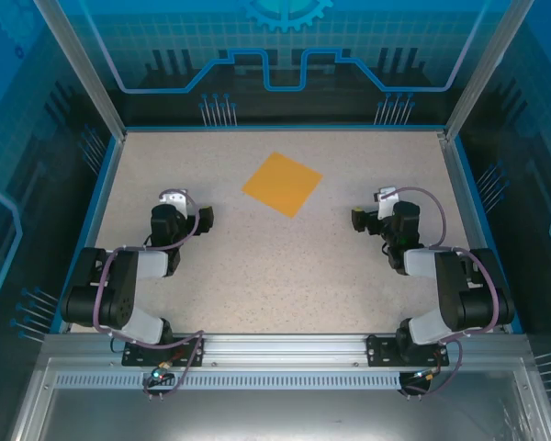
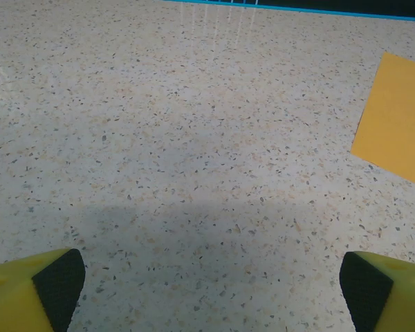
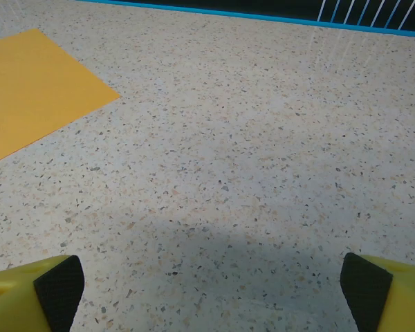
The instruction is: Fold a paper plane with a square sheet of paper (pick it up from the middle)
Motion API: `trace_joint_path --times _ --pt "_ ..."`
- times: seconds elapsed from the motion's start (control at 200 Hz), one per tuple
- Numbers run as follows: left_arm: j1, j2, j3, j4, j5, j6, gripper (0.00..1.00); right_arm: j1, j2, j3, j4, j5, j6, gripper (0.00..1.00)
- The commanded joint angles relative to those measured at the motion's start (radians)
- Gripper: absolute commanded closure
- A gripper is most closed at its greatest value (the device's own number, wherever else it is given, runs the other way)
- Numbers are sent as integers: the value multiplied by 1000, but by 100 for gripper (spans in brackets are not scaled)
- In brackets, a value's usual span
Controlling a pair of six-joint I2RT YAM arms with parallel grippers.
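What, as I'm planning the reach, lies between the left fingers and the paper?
Bare speckled table, from left fingers to paper; the left wrist view shows it.

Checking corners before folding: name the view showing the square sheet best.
Top external view: the whole square sheet of paper lies flat, all four corners visible. The left wrist view cuts it off at the right, the right wrist view at the left.

Robotics lab cell, plainly: speckled tabletop (image 1: 275, 276) boxed by aluminium posts (image 1: 78, 64) and blue printed panels (image 1: 285, 55), two arms (image 1: 106, 294) bolted at front.
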Motion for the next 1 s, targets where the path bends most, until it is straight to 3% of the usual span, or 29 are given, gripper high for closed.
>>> trace_joint_path --times 0.0,0.78,0.995 --pt "8 6 21 30 26 17 1 -15 12 23 28 -14 -11 1" --pt "14 5 20 30 38 14 1 -16 10 19 35 -19 -9 1" --pt "8 -119 113 -227 17 13 1 -13 -99 82 -153 -64 -36 1"
